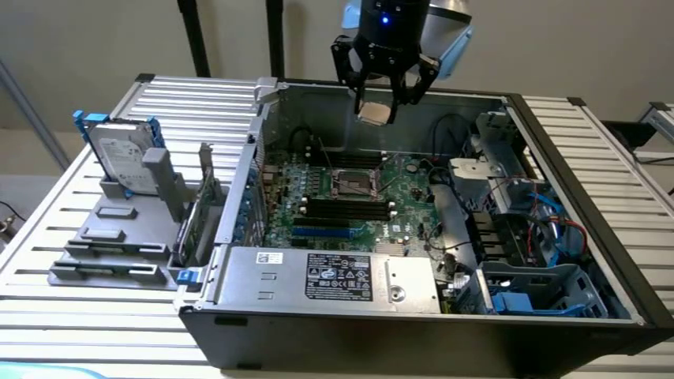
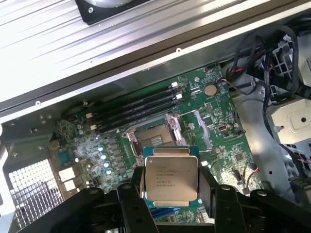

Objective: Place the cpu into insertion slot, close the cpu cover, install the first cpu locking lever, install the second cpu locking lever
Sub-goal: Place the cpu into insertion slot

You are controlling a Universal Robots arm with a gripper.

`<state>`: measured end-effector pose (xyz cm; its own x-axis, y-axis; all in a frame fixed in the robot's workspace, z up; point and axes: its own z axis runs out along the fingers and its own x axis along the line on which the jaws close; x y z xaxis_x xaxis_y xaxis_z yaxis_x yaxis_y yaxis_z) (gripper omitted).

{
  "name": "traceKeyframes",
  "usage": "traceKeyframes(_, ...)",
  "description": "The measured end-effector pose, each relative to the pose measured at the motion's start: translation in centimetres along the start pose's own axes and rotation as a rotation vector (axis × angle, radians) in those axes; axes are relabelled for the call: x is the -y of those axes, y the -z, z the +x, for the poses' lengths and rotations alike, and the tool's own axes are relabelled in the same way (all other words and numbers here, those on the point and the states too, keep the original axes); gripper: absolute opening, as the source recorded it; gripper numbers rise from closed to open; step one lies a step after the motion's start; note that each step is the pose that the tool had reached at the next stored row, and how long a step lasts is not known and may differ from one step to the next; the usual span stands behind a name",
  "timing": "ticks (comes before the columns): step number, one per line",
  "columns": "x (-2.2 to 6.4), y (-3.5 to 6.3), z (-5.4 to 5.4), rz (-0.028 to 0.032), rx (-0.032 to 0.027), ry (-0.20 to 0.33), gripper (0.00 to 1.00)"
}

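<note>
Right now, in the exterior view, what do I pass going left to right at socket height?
hard drive → case side wall → insertion slot → silver bracket → blue cables. The cpu, held in the fingers, hangs above the slot, so it has no clear place.

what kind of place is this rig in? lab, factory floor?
Probably a robotics lab bench for PC assembly: an open tower case on a slatted metal table, a hard drive in a grey fixture beside it, jaws holding a cpu above the motherboard.
</note>
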<state>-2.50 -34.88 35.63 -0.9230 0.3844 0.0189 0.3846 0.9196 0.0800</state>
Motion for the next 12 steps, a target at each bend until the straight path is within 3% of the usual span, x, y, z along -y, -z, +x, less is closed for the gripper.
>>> traceKeyframes(5,0.00,-0.04,0.00,0.0023,0.0042,-0.069,0.54)
traceKeyframes(12,0.01,-0.15,0.00,0.0219,-0.0121,-0.143,0.54)
